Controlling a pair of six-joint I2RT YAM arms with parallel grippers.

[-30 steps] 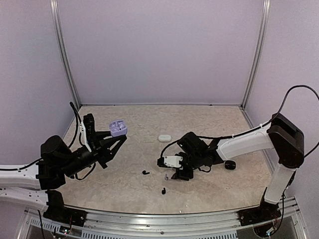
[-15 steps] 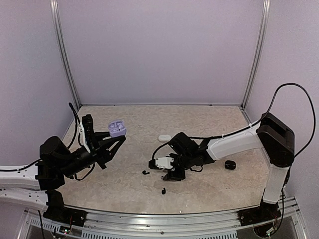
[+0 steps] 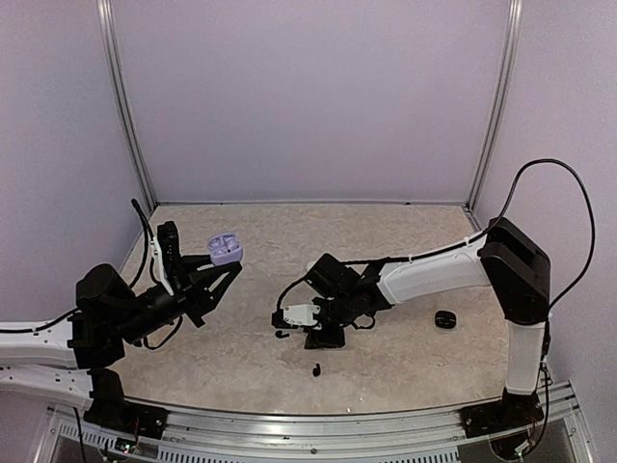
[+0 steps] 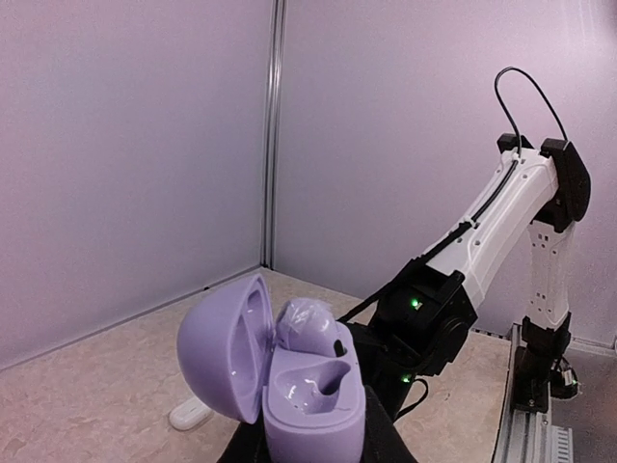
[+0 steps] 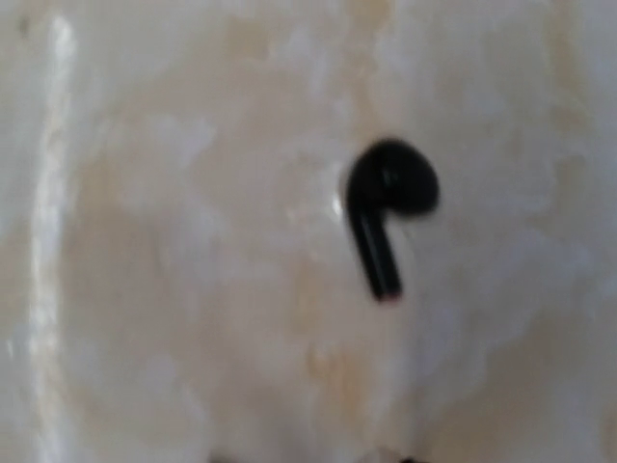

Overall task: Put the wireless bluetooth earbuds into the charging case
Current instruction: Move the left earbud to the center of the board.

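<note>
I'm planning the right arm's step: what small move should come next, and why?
Probably move the right gripper level toward the black earbud: it lies loose on the table, untouched, near the middle of the right wrist view. The jaws are part open.

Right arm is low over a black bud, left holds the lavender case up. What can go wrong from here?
1. The black earbud lies flat on the table. The right wrist view is blurred and shows no fingertips, so a pinch by the right gripper may flick it away.
2. The left gripper holds the lavender case, which has one slot empty. A black bud probably belongs in another case.
</note>
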